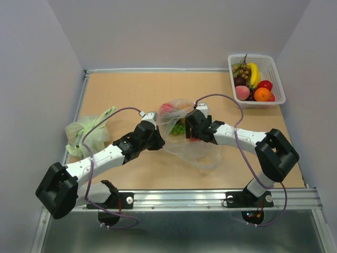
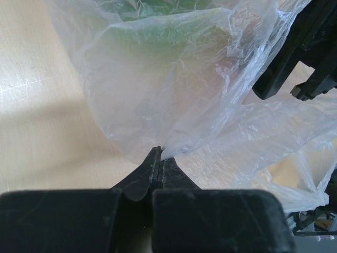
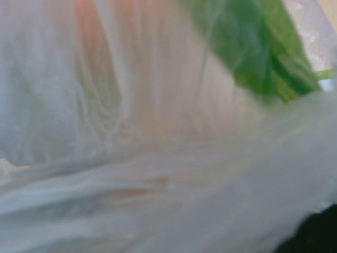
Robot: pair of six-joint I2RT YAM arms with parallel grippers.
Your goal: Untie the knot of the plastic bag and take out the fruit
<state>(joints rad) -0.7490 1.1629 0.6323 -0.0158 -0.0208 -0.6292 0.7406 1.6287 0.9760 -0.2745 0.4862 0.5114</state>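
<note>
- Tan tabletop (image 1: 131, 89), boxed in by pale grey walls, fills the overhead frame. The plastic bag (image 1: 192, 150) lies crumpled at its centre, between the two arms.
- At bottom centre of its wrist view, the left gripper (image 2: 160, 156) has its fingers pressed together on a fold of the bag's clear film.
- Just right of centre, the right gripper (image 1: 189, 125) sits against the bag. Its fingers are wide apart, though film blankets its own camera.
- White basket (image 1: 275, 71) stands upper right; a pale green bag (image 1: 87, 132) lies at left.
- Fruit (image 1: 171, 109) shows as red, orange and green patches inside the film, centre frame.
- No view shows clearly whether the clear film is knotted.
- The left pinch likely serves best as an anchor while the right gripper takes out the fruit. Easing it out in short pulls, with the bag kept low, should avoid tearing.
- No brand, label or writing is legible.
</note>
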